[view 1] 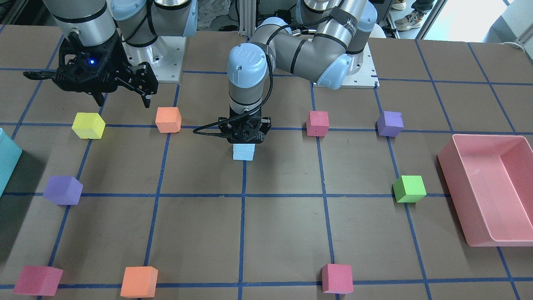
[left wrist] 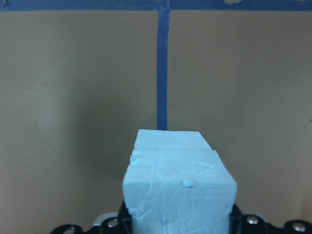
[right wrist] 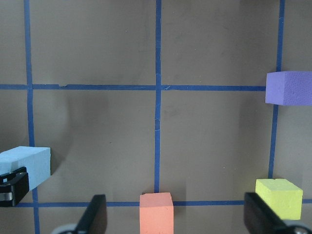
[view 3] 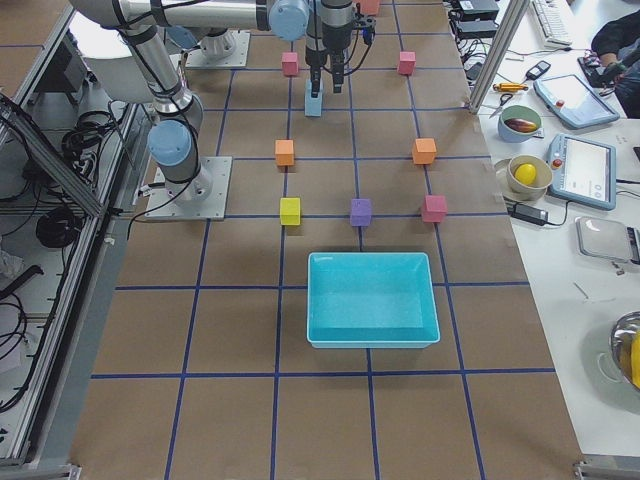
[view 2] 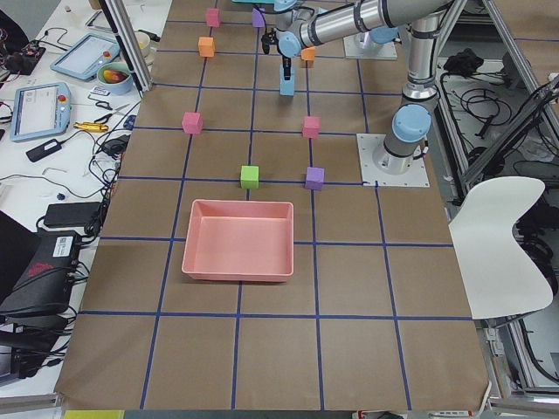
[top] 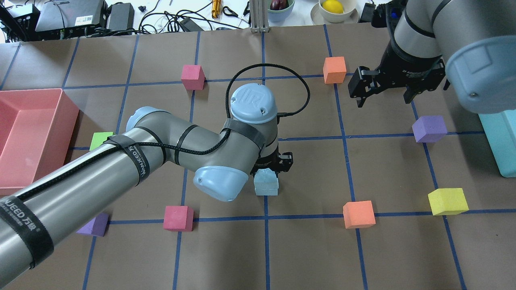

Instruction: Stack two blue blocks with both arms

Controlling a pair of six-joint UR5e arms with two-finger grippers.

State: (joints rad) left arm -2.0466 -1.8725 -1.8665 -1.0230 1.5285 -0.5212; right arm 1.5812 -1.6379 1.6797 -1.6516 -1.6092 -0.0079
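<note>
Two pale blue blocks stand stacked near the table's middle (top: 266, 184). In the left wrist view the upper block (left wrist: 178, 195) fills the bottom and the lower block (left wrist: 168, 138) shows under it. My left gripper (view 1: 245, 139) points straight down and is shut on the upper blue block; only the lower block (view 1: 243, 152) shows below it in the front view. My right gripper (top: 383, 100) is open and empty, hovering above the table apart from the stack, near an orange cube (top: 334, 69).
A pink tray (view 1: 466, 200) stands on my left side and a teal container (top: 500, 141) on my right. Yellow (view 1: 88, 125), orange (view 1: 168, 119), pink (view 1: 317, 123), purple (view 1: 389, 123) and green (view 1: 409, 188) cubes lie scattered around.
</note>
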